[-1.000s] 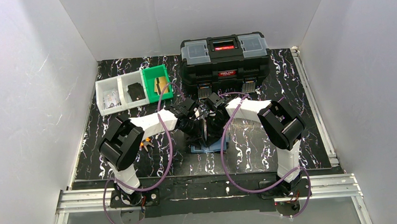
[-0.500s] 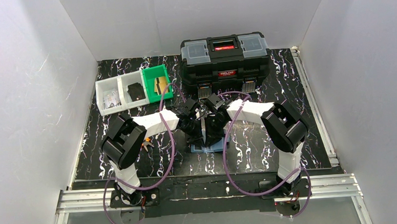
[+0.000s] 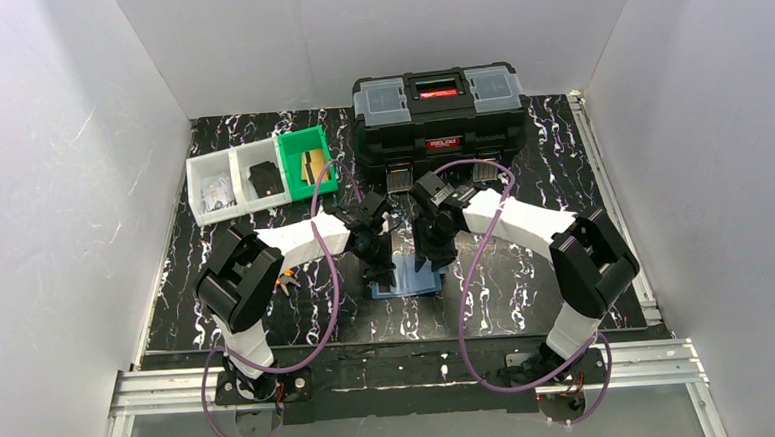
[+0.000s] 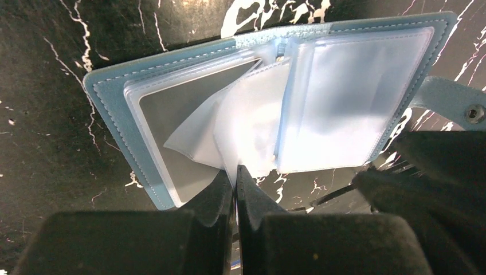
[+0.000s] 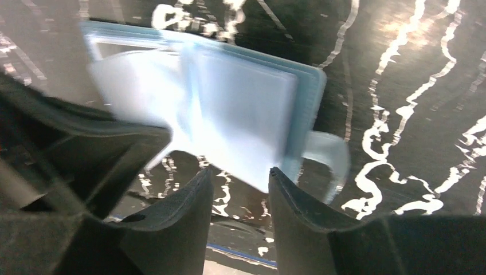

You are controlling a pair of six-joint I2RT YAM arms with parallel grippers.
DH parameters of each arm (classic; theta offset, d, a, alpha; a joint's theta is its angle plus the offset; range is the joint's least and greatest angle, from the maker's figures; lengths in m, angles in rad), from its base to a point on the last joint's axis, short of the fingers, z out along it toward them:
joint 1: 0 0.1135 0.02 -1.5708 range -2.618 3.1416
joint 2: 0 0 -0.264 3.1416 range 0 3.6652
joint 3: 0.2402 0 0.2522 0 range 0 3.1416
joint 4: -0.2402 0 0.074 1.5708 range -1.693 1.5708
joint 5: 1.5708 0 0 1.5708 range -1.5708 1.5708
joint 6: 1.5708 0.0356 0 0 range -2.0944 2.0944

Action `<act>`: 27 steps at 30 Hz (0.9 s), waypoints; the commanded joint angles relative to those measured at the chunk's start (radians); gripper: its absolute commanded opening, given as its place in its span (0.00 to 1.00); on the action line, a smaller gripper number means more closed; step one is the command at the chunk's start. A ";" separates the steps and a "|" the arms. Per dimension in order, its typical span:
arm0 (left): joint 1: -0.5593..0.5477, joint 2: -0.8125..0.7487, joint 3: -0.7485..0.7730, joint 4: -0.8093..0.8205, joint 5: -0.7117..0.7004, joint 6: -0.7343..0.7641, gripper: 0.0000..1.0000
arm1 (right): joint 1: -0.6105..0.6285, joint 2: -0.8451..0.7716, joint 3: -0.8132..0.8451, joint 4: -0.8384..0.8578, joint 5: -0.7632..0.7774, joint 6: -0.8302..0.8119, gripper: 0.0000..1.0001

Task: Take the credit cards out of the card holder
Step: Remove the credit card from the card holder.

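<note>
The card holder (image 4: pixel 321 86) lies open and flat on the black marbled bench (image 3: pixel 507 282), near its middle, between the arms and short of the black toolbox (image 3: pixel 438 111). The left gripper (image 4: pixel 235 175) is closed tight on the lower edge of one clear sleeve (image 4: pixel 246 126), holding it raised off the pages beneath. The right gripper (image 5: pixel 240 177) hangs just above the holder's right half, its jaws partly apart and empty. I judge the step to be fanning the sleeves to find the credit cards. Next, the right gripper needs to come down onto a card's edge while the left pins the page. The holder is teal-blue and stitched, with glossy translucent pockets and a snap strap (image 4: pixel 453 103). A flat grey panel shows in the left pocket, but I cannot tell whether it is card or lining.
</note>
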 commanded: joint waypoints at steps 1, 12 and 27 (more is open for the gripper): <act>-0.002 -0.041 0.028 -0.058 -0.046 0.011 0.00 | -0.014 -0.017 -0.045 -0.050 0.112 -0.010 0.47; -0.015 -0.033 0.067 -0.043 -0.013 0.021 0.00 | -0.015 0.080 -0.048 0.014 0.098 -0.015 0.21; -0.026 0.076 0.147 0.081 0.095 0.012 0.34 | -0.021 0.067 -0.093 0.081 0.025 -0.023 0.17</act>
